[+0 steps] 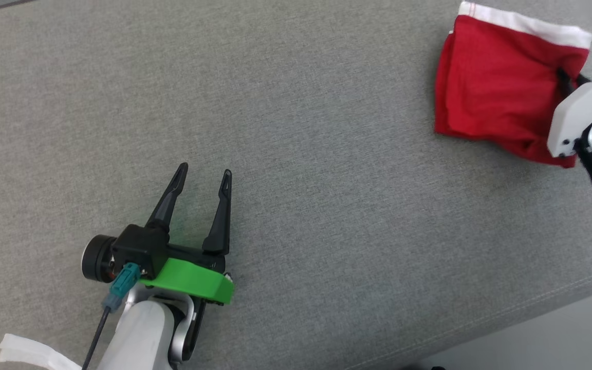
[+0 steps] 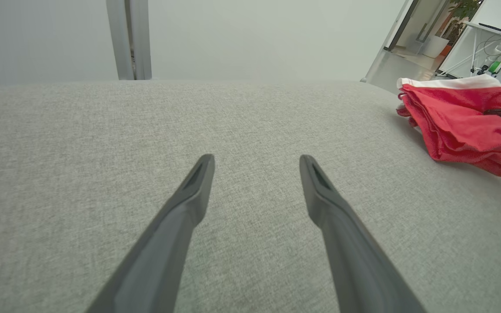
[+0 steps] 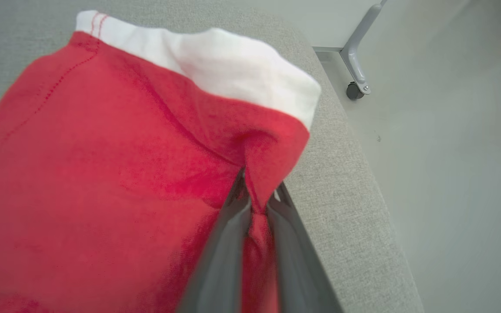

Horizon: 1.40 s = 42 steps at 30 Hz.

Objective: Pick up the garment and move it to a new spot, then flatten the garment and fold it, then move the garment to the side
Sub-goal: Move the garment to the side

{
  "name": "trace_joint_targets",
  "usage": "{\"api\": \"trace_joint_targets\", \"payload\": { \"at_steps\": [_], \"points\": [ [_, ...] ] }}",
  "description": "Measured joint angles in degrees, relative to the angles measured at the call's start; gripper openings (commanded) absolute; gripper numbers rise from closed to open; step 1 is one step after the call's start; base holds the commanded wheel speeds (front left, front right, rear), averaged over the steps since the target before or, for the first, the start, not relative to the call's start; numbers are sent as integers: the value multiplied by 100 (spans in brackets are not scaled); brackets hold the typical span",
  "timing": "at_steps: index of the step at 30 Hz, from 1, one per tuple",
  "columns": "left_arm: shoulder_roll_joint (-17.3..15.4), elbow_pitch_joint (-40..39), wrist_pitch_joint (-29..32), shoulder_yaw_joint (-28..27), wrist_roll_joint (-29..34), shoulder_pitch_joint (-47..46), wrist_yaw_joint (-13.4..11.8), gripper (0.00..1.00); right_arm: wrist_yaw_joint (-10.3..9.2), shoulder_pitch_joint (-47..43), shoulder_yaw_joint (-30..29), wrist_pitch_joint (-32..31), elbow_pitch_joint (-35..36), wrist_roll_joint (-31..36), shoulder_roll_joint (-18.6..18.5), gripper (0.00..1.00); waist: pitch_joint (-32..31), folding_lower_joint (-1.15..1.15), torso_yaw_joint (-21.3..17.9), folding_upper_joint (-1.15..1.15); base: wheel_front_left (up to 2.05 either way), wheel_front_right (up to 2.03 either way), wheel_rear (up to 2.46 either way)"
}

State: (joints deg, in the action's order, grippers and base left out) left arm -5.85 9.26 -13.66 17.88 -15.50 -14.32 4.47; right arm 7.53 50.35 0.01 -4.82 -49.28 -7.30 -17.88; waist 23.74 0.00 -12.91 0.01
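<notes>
The left gripper (image 1: pixel 205 169) hangs low at the near left over the grey upholstered surface (image 1: pixel 327 180), its two dark fingers spread wide with nothing between them and pointing toward the far side. It is well apart from the work.

At the far right, the right gripper (image 3: pixel 259 187) has its fingers drawn narrow on a pinch of the red garment (image 1: pixel 496 87), and a ridge of cloth is gathered between the tips. The grip sits on the garment's right-hand edge, just below the white band (image 1: pixel 527 23) that runs along its far side.

The garment lies on the surface as a compact, roughly square bundle, with several layers stacked at its near edge in the left wrist view. It rests close to the surface's right border, beyond which the pale floor (image 3: pixel 450 174) and a castered leg (image 3: pixel 357 87) show.

With the cloth apparently folded and placed far to the right, the step in hand appears to be the last one, moving the garment to the side. Whether the bundle has reached its final spot cannot be told.

If it has, the next move calls for opening the right jaws cleanly and backing the fingers out along their own line, so the pinched ridge is not dragged and the layers are not pulled apart. Any further slide to the right risks tipping the bundle over the edge.
</notes>
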Motion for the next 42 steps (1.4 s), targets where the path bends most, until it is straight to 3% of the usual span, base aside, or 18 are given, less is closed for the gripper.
{"api": "trace_joint_targets", "payload": {
  "at_steps": [8, 10, 12, 13, 14, 15, 25, 34, 42],
  "points": [
    [21, -1, -12, 64, 0, -160, -16, 100, 0, 771, 102, -41, -290, 315, -543, 0, 310, 0, 424, 0, 0, 0, 0],
    [25, 13, -36, 74, 0, -166, -22, 100, 0, 952, 88, -36, -354, 404, -632, 7, 382, 0, 556, 0, 0, 0, 0],
    [32, 22, -53, 76, 0, -191, -31, 100, 0, 1096, 75, -12, -442, 499, -699, 22, 444, 0, 666, 0, 0, 0, 0],
    [37, 25, -54, 75, 0, -207, -36, 100, 0, 1163, 58, -11, -502, 547, -740, 39, 476, 0, 721, 0, 0, 0, 0],
    [45, 30, -60, 73, -1, -219, -38, 100, 0, 1208, 35, 5, -557, 593, -771, 49, 506, 0, 773, 0, 0, 0, 0],
    [51, 34, -62, 75, -1, -222, -40, 100, 0, 1234, 9, 14, -603, 621, -787, 100, 527, 0, 811, 0, 0, 0, 0],
    [77, 133, -111, 40, -44, -240, -52, 100, 0, 1298, -322, 556, -843, 927, -706, 100, 475, 0, 924, 0, 0, 0, 0],
    [23, 302, -131, -170, -73, -240, -92, 100, 0, 1223, -155, 1245, -784, 1127, -191, 100, 4, 0, 838, 0, 0, 0, 0],
    [32, 530, -137, -609, -166, 54, -149, 100, 0, 570, -37, 1887, -600, 1144, 450, 100, -694, 0, 826, 0, 0, 0, 0]
  ]
}}
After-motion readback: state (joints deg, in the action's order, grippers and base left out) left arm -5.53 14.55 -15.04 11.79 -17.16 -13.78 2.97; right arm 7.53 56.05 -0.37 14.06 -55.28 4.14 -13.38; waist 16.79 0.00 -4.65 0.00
